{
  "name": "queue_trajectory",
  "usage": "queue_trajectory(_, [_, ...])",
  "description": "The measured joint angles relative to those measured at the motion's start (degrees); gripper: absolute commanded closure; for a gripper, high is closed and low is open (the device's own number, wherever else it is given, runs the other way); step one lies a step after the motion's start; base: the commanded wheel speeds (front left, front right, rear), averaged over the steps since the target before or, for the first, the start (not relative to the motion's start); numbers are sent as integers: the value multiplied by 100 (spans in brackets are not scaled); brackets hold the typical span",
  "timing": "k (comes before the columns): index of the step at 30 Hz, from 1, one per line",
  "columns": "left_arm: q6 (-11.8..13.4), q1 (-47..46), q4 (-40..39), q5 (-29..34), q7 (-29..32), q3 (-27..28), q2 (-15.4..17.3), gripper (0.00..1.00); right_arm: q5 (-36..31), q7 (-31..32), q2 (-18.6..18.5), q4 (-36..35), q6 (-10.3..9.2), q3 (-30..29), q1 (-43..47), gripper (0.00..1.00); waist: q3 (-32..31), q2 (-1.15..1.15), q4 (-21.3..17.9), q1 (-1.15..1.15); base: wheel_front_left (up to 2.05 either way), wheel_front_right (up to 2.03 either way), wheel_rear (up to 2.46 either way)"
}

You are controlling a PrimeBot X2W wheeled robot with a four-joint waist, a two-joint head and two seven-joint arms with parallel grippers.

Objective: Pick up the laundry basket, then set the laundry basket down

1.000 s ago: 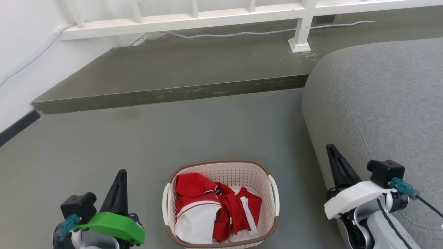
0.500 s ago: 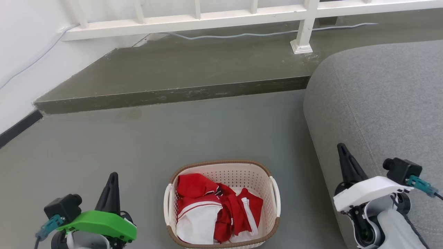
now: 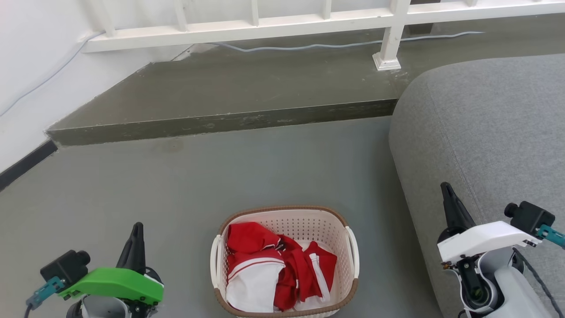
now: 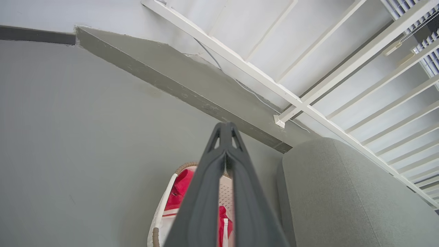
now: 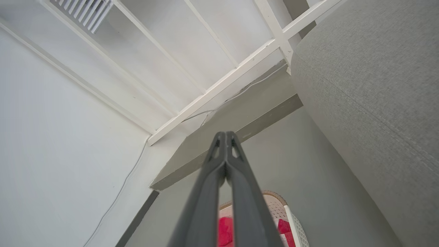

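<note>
The laundry basket stands on the grey floor at the bottom middle of the head view, cream-white and perforated with a brown rim and white side handles, holding red and white clothes. My left gripper is shut and empty at the lower left, a good gap left of the basket. My right gripper is shut and empty at the lower right, over the sofa's edge. In the left wrist view my closed fingers cover part of the basket. The right wrist view shows the closed gripper above the basket.
A grey sofa fills the right side, close to the basket. A raised dark step runs across the floor ahead, with a white railing and a cable behind it. A white wall stands at the left.
Both grippers have drawn outward in the head view, away from the basket. The camera has shifted slightly; the basket has stayed put on the floor.
</note>
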Motion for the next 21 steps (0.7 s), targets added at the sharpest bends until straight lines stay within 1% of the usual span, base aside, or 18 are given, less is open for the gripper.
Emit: queue_trajectory(21, [-53, -12, -15, -1443, 427, 326, -14, 100, 1521, 455, 97, -63, 81, -478, -1, 100, -37, 0, 57, 0, 0, 0, 0])
